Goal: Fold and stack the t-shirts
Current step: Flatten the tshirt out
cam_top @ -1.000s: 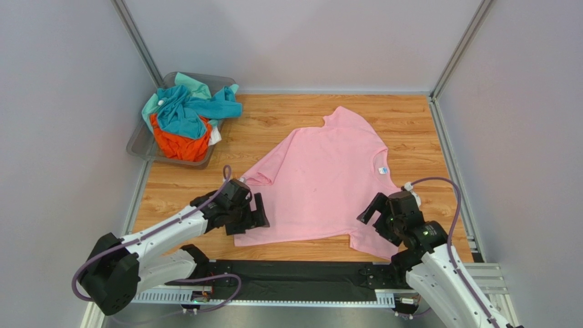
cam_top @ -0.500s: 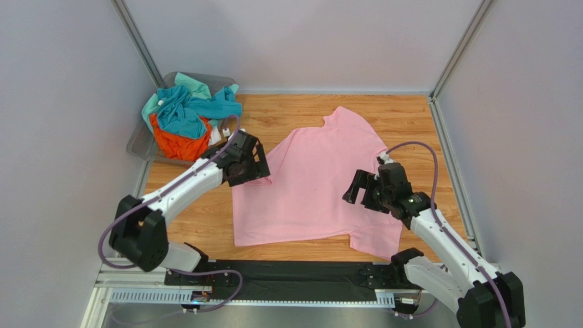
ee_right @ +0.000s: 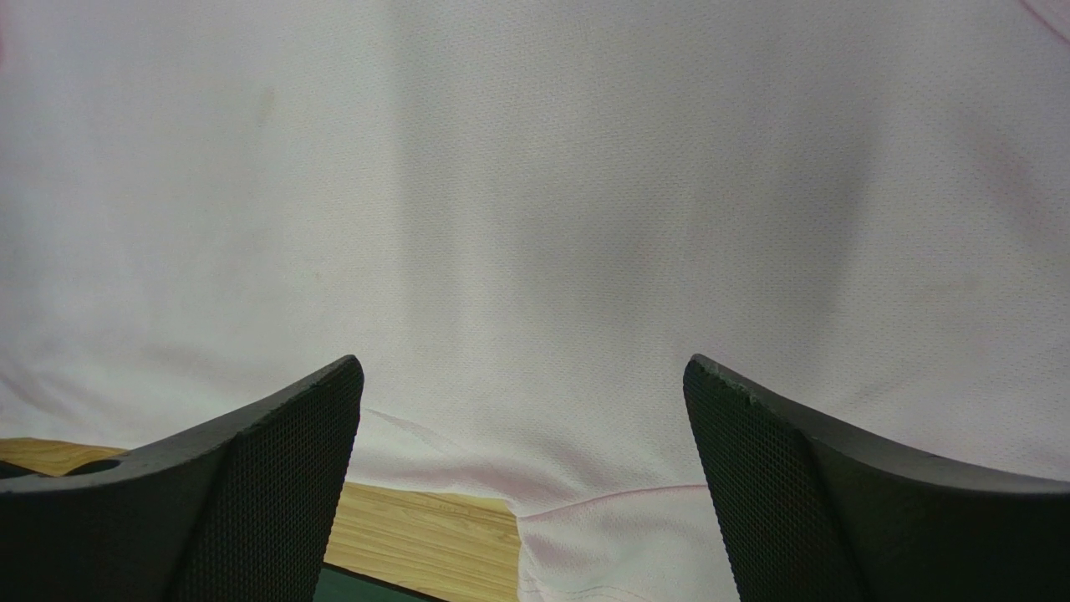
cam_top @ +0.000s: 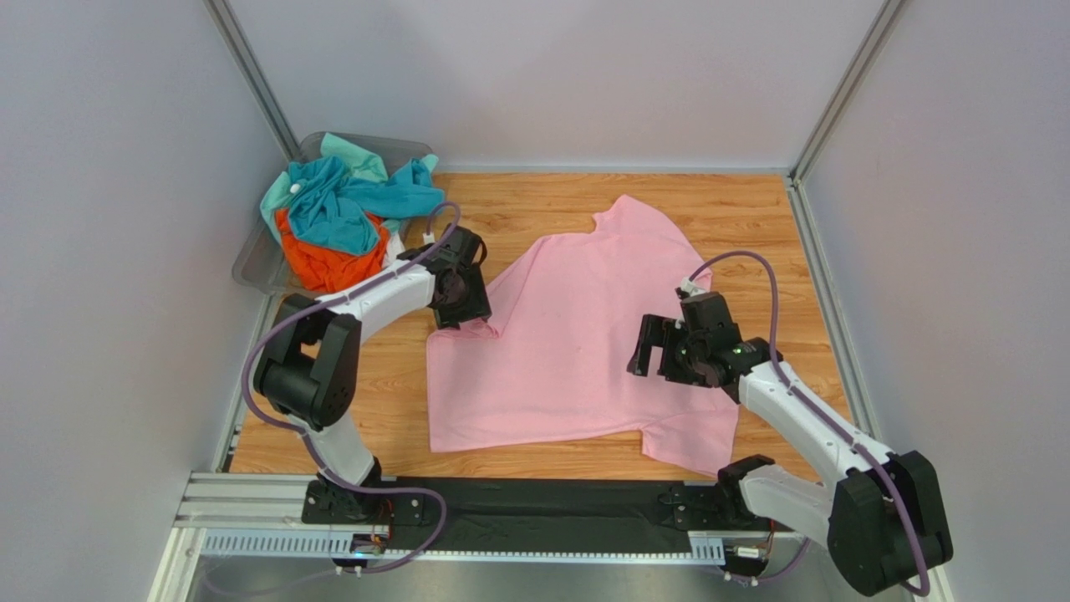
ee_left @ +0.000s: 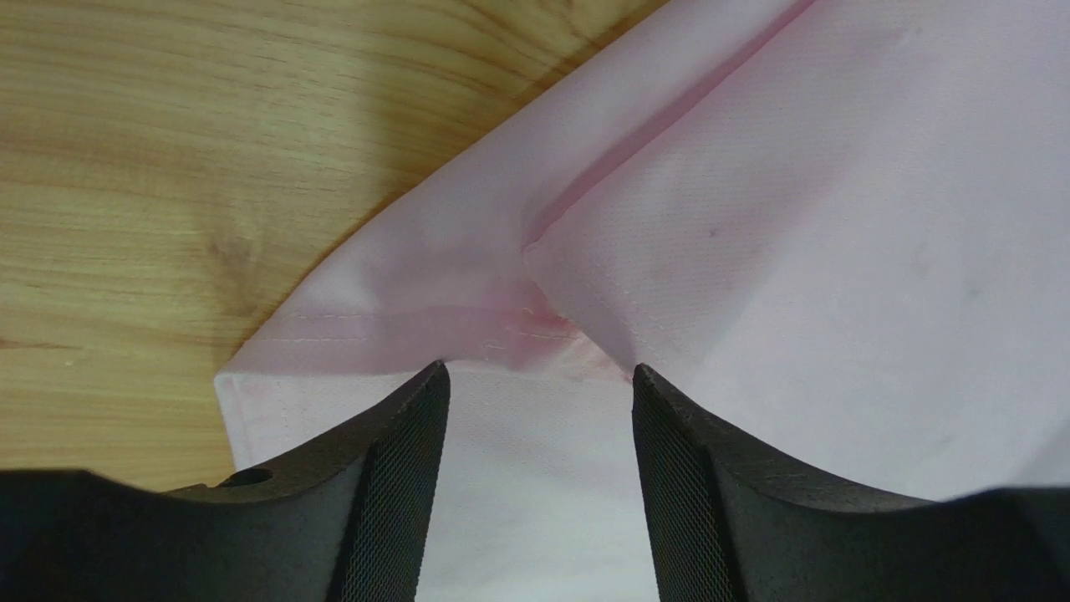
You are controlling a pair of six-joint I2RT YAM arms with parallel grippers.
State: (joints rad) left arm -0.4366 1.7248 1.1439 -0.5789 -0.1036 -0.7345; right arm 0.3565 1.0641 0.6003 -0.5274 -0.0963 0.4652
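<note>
The pink shirt [cam_top: 590, 339] lies spread on the desk [cam_top: 754, 213], roughly central, with one sleeve [cam_top: 618, 213] pointing toward the far edge and the bulk of the cloth flat. My left arm [cam_top: 377, 299] reaches across to the shirt's left margin, near the bin [cam_top: 251, 270]. My left jaws stand part-way apart, low over that margin. In the left wrist view the two fingers [ee_left: 377, 502] flank a crease [ee_left: 540, 270] where a seam [ee_left: 653, 141] meets a stitched edge [ee_left: 327, 329], and pink cloth fills the gap between them. That cloth lies flat rather than gathered; whether the pads press on it I cannot tell. Bare wood shows beyond the stitched edge, at the upper left of that view. My right arm [cam_top: 804, 420] extends over the shirt's right half. My right jaws are spread wide and hold nothing — they hang over the cloth. The right wrist view shows smooth pink fabric across nearly the whole field, with a hem [ee_right: 603, 496] and a strip of desk at the bottom. The bin sits at the far left corner and carries the other shirts in a loose heap — a teal shirt [cam_top: 329, 207] on top, an orange shirt [cam_top: 329, 266] at the near side, and a mint shirt [cam_top: 358, 157] toward the back.
</note>
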